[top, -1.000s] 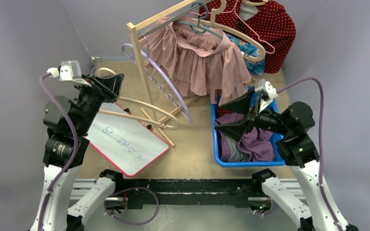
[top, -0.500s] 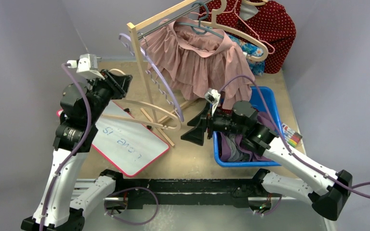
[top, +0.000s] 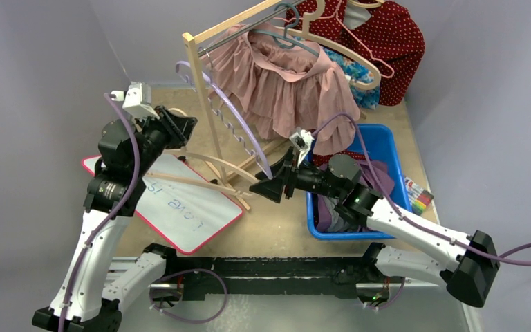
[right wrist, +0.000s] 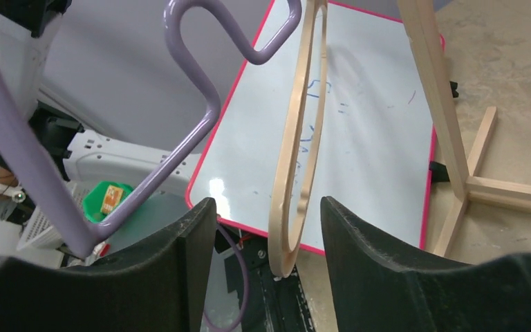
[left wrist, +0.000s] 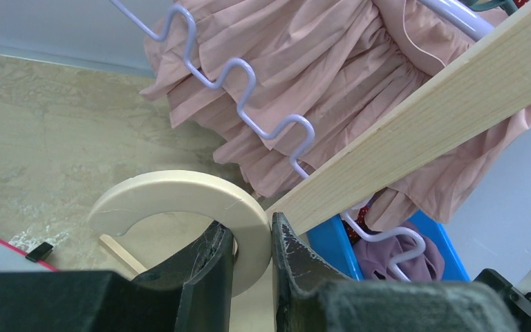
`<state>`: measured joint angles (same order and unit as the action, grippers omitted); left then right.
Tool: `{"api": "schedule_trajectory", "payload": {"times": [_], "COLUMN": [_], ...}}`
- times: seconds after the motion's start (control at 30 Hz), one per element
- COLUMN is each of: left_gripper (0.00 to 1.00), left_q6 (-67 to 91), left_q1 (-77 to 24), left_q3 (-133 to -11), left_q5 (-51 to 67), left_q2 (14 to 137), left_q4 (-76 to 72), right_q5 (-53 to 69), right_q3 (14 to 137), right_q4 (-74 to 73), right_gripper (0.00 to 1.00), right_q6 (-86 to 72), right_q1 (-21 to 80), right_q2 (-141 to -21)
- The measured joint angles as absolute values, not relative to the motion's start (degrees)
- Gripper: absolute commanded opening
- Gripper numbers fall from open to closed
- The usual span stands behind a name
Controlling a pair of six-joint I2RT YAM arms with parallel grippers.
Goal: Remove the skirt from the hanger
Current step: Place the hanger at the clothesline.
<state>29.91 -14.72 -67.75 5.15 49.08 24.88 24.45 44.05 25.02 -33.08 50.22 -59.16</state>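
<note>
The left fingers [left wrist: 197,277] clamp the wooden hanger [left wrist: 180,190] by its hook as the right fingers [right wrist: 180,256], apart, straddle its bow, apparently seeking a second hold; next they must close squarely on the thin wood.

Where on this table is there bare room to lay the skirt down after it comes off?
Bare table shows at the near edge, between the whiteboard and the blue bin. A narrow strip runs right of the bin, past the markers. Around the rack foot it is crowded: purple hanger, the wooden hanger in the left gripper, and the right gripper.
</note>
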Motion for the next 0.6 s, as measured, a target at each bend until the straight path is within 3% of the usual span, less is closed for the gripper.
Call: {"api": "schedule_trajectory", "payload": {"times": [0.4, 0.47, 0.6], "left_gripper": [0.00, 0.00, 0.00], "left_q6": [31.00, 31.09, 31.51], "left_q1": [-14.72, -14.72, -14.72], "left_q3": [-67.57, -67.57, -67.57], "left_q5": [6.35, 6.48, 6.72], "left_q2": [48.21, 48.21, 48.21], "left_q4": [24.82, 24.82, 24.88], "right_q5": [22.09, 22.04, 22.11], "right_q3": [42.61, 42.61, 42.61], "right_q4": [31.22, 31.75, 33.76], "right_gripper": [0.51, 0.44, 0.18], "right_q6": [-36.73, -37.10, -37.67], "right_q1": [51.03, 51.13, 51.37], "right_q2": [-64.60, -65.17, -66.43]}}
